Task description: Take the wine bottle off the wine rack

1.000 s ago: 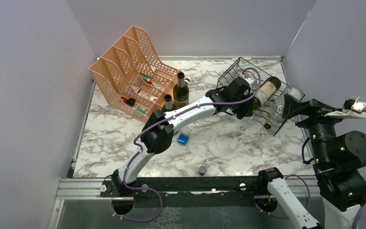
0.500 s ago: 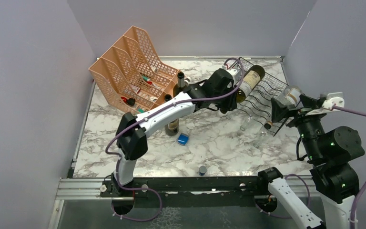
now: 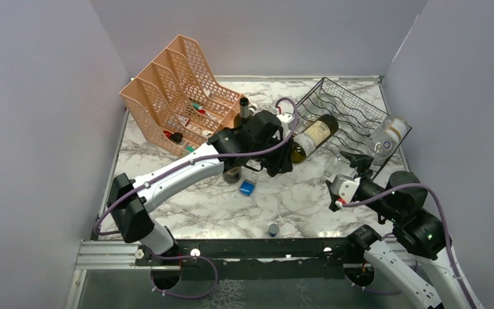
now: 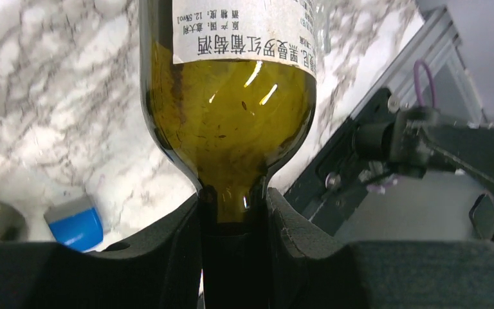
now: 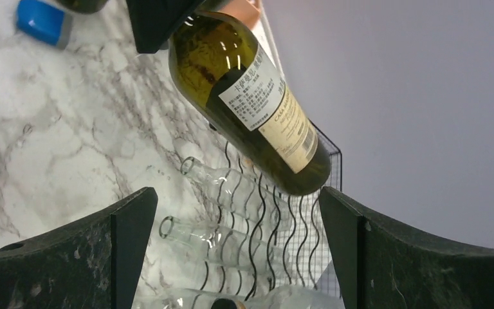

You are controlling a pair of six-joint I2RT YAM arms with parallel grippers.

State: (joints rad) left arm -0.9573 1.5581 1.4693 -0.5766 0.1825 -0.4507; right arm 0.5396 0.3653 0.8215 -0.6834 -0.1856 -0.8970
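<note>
My left gripper (image 3: 282, 156) is shut on the neck of a green wine bottle (image 3: 313, 135) with a cream label. It holds the bottle tilted in the air, base pointing at the black wire wine rack (image 3: 354, 116), just left of it. In the left wrist view the neck sits between my fingers (image 4: 296, 225) below the bottle's body (image 4: 231, 122). My right gripper (image 3: 359, 165) is open and empty, well above the table in front of the rack. Its wrist view shows the gripper (image 5: 238, 251) wide open, the rack (image 5: 296, 225) with clear bottles (image 5: 231, 187), and the green bottle (image 5: 251, 96) above.
A peach mesh organizer (image 3: 180, 90) stands at the back left. Two dark bottles (image 3: 244, 112) (image 3: 232, 174) stand upright near my left arm. A small blue object (image 3: 247, 188) and a grey cap (image 3: 273, 228) lie on the marble. A clear bottle (image 3: 386, 138) lies on the rack's right side.
My left gripper has carried the green bottle left and nearer, away from the rack's cradles. My right arm has dropped from high at the right to in front of the rack, still well above the table.
</note>
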